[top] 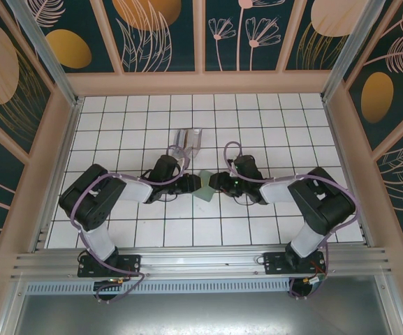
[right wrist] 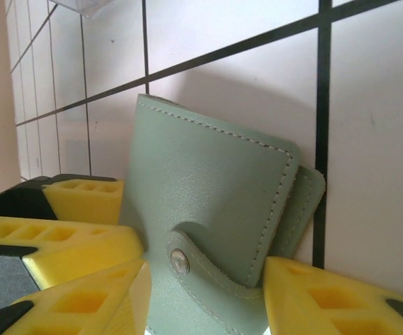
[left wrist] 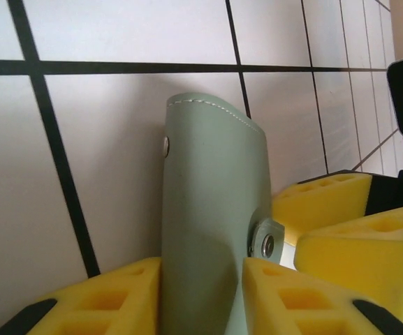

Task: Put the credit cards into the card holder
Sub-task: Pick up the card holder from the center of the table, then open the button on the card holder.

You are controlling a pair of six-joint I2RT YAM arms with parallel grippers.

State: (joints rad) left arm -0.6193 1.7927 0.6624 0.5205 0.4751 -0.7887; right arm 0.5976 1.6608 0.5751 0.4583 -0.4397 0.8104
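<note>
Top: holder (top: 204,191) at centre frame, where both arms meet.
Left wrist: left pincer (left wrist: 202,307) straddles the holder; can't tell if it's clamped.
Right wrist: right pincer (right wrist: 204,296) straddles the holder. Snap (right wrist: 179,262) is closed, so best to anchor the body and peel the tab slowly.

**Lighting and picture quality: bright, soft, sharp at mid-range**

Light: even, diffuse, from above; no glare. The top view is sharp throughout. In the wrist views the card holder (left wrist: 208,209) is crisp and throws soft grey shadow on the white tiled table (left wrist: 117,42); the nearest yellow foam pads (left wrist: 306,300) are slightly blurred.
</note>
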